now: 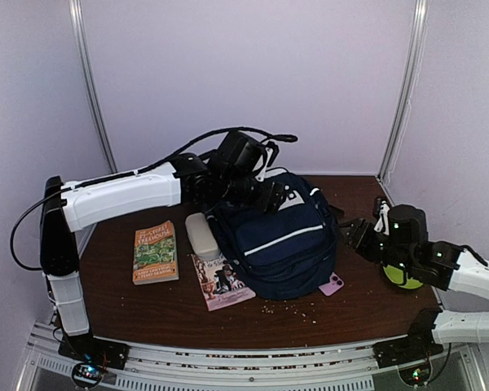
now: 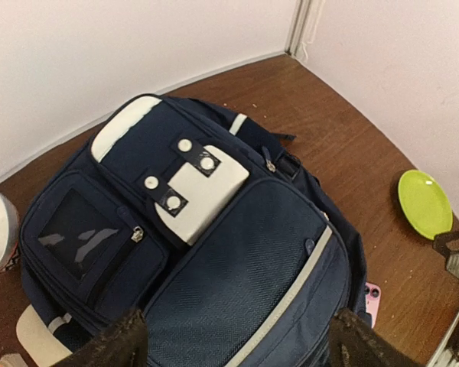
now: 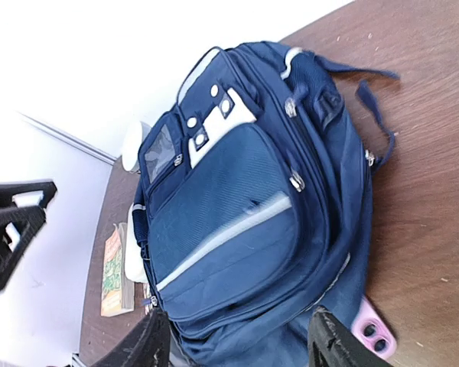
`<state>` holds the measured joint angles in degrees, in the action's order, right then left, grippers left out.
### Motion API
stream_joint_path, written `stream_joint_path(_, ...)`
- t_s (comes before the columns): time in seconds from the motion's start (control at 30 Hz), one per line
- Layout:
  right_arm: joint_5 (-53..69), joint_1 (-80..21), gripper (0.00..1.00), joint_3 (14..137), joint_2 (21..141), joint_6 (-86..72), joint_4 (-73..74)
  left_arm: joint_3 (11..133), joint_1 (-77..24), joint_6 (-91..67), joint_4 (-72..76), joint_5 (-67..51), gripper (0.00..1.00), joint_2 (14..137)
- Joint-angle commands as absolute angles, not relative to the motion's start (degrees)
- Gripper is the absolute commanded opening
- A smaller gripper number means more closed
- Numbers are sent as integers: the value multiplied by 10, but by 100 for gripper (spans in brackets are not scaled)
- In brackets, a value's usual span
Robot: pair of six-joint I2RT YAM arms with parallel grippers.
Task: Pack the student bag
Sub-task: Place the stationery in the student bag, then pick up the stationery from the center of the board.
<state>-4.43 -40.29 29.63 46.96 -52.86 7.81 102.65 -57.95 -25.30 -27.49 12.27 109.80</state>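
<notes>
The student bag [image 1: 281, 244] lies front-up at the centre of the table [image 1: 147, 318], its zips apparently closed. I hold the left gripper [image 2: 237, 344] over it from eleven o'clock and the right gripper [image 3: 237, 344] facing it from three o'clock, both with jaws apart and empty. A green book [image 1: 156, 252] at nine o'clock, a white case [image 1: 201, 235], a magazine [image 1: 220, 283] at seven and a pink phone [image 1: 332, 283] at four lie outside it, so I judge the packing largely undone, with the bag to be opened first.
</notes>
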Motion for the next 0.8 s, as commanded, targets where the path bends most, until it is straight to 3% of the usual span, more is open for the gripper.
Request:
stream_joint_path(0.0, -84, -410, 61, 270, 368, -497, 186, 1002, -574, -253, -283, 183, 91, 1011)
stream_joint_path(0.07, -86, -411, 61, 264, 331, -484, 197, 958, -570, -266, -298, 221, 98, 963)
stream_joint_path(0.13, -89, -411, 61, 261, 305, -474, 208, 890, -550, -305, -296, 231, 98, 912)
stream_joint_path(0.33, -72, -415, 60, 241, 291, -469, 187, 678, -430, -424, -227, 135, 98, 826)
stream_joint_path(0.77, -60, -441, 60, 249, 333, -476, 145, 768, -369, -475, -317, 75, 98, 1024)
